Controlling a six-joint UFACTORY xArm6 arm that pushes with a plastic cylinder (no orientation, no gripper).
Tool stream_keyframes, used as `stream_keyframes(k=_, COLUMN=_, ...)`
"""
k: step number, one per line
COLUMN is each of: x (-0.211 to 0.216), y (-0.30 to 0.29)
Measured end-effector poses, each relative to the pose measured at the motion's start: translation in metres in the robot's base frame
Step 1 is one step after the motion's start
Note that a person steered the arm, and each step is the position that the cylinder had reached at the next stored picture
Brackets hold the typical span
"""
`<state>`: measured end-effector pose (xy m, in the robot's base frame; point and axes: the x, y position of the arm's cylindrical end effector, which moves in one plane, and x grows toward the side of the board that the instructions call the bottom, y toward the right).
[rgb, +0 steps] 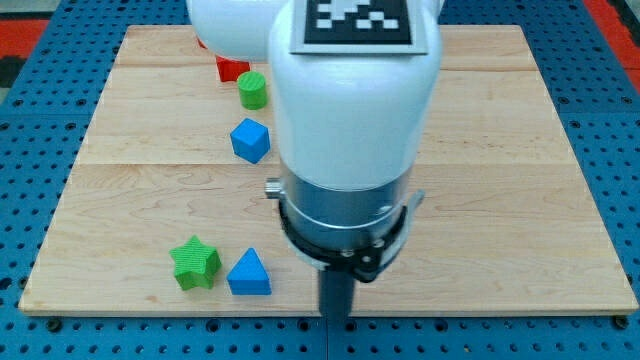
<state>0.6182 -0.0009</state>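
- Blue triangle block (249, 274): my tip (335, 316) just to its right, apart; rod only, no jaws.
- Green star (195, 263) just off its left.
- Blue cube (250, 140), green cylinder (253, 90), red block (230, 68) well above.

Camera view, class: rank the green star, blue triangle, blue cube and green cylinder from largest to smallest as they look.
1. Green star and blue triangle: alike, and nearer the view's bottom, so their order is unsure.
2. Blue cube.
3. Green cylinder.

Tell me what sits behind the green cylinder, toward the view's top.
A red block sits just behind the green cylinder. The white arm covers its upper part, so its shape is unclear. My tip is in sight.
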Motion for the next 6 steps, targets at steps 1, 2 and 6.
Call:
stream_keyframes(k=1, x=-0.026, y=-0.039)
stream_keyframes(k=2, x=0.001, y=-0.055)
stream_keyframes(k=6, x=-0.044, y=-0.153)
